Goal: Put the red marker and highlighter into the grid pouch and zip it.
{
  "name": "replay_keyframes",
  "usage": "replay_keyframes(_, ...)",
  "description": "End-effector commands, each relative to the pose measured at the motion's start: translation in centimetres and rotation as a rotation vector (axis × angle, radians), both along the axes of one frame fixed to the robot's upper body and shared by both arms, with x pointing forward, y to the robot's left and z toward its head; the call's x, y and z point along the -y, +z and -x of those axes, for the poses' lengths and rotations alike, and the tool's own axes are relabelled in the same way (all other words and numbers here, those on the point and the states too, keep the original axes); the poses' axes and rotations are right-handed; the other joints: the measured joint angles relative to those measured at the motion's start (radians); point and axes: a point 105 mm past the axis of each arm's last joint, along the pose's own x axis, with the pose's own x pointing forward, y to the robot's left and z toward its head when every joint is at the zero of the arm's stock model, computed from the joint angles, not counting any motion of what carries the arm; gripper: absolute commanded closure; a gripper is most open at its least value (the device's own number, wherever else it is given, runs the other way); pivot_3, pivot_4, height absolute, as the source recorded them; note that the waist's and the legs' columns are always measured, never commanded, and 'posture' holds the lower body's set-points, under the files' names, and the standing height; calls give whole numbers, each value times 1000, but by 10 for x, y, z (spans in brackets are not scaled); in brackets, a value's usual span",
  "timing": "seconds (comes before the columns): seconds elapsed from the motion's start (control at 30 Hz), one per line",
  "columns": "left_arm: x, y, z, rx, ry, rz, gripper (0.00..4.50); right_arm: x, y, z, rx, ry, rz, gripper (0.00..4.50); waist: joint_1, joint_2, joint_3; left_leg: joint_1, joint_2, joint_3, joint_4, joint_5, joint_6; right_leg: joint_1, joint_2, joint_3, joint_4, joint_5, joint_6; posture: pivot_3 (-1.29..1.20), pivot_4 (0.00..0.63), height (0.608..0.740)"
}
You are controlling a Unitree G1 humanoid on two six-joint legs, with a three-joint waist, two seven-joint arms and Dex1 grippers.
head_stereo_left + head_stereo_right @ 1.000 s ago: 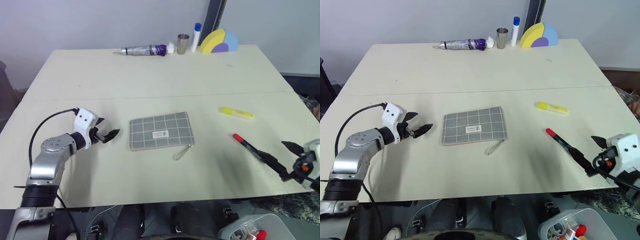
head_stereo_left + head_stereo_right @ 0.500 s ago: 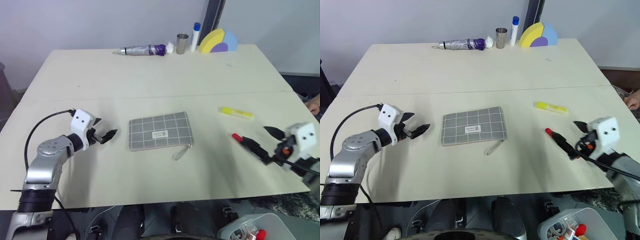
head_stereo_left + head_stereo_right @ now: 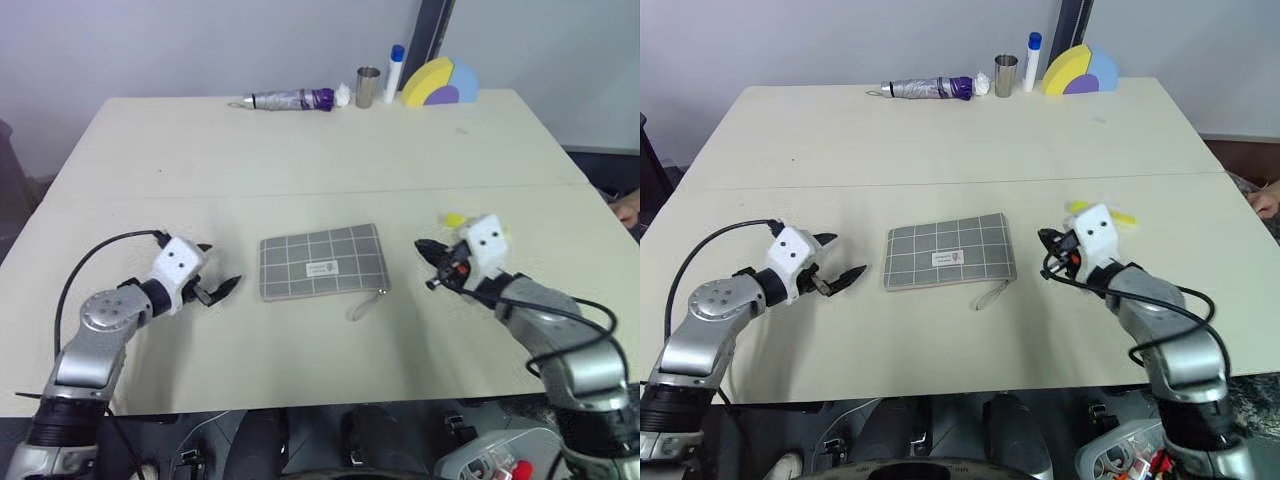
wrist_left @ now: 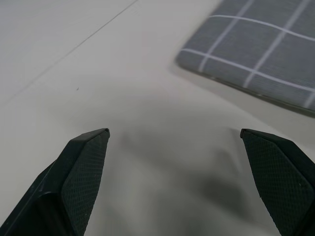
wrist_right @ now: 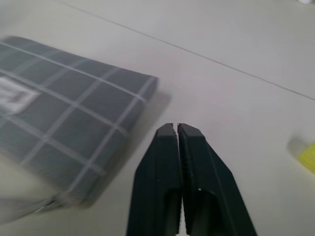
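The grid pouch lies flat at the middle of the table, its pull cord trailing off the near right corner. My left gripper hovers open just left of the pouch, and the pouch's corner lies beyond its fingertips. My right gripper is shut on nothing, pointing at the pouch's right edge from close by. The yellow highlighter peeks out behind the right wrist. The red marker is hidden; my right arm lies over the place where it lay.
Along the far edge stand a folded umbrella, a metal cup, a white tube with a blue cap and a yellow, blue and purple foam shape. A person's hand shows at the right edge.
My right arm has swung left and forward from the table's right edge to the pouch's right side, and its fingers have shut. The left wrist has rolled a little.
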Motion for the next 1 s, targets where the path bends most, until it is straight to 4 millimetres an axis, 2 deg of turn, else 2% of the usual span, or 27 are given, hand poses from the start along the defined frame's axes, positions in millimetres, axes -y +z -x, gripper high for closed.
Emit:
replay_keyframes(0.03, 10, 3, 0, 63, -120, -120, 0, -3, -9, -15, -19, -41, 67, 4464, 0, 0, 0, 0, 0, 0, 0, 0, 0, 0, 0, 0, 0, 0, 0, 0, 150, 740)
replay_keyframes(0.3, 28, -18, 9, 54, -356, -260, 0, -12, -31, -32, -72, -55, 137, 4464, 0, 0, 0, -1, 0, 1, 0, -1, 1, -1, -1, 0, 0, 0, 0, 0, 150, 740)
replay_keyframes(0.4, 41, -21, 7, 86, -448, -301, 0, -24, -37, -39, -90, -26, 164, 4464, 0, 1, 0, 0, 0, 1, 0, -1, 1, 0, -1, 0, 0, 0, 0, 0, 150, 740)
replay_keyframes(0.77, 52, -29, 10, 169, -683, -390, 0, -60, -38, -45, -105, 99, 143, 4464, -2, 1, -1, 1, 0, 2, 1, -1, 2, 0, 0, 0, 0, 0, 0, 0, 150, 740)
replay_keyframes(0.87, 54, -31, 11, 193, -741, -413, 785, -71, -38, -43, -108, 148, 131, 4500, -2, 1, -1, 0, 0, 2, 0, -1, 2, 0, 0, 0, 0, 0, 0, 0, 150, 740)
replay_keyframes(1.0, 60, -29, 14, 219, -796, -402, 2897, -80, -38, -41, -115, 192, 129, 4500, -2, 1, -1, 1, 0, 2, 1, -1, 2, 0, 0, 0, 0, 0, 0, 0, 150, 740)
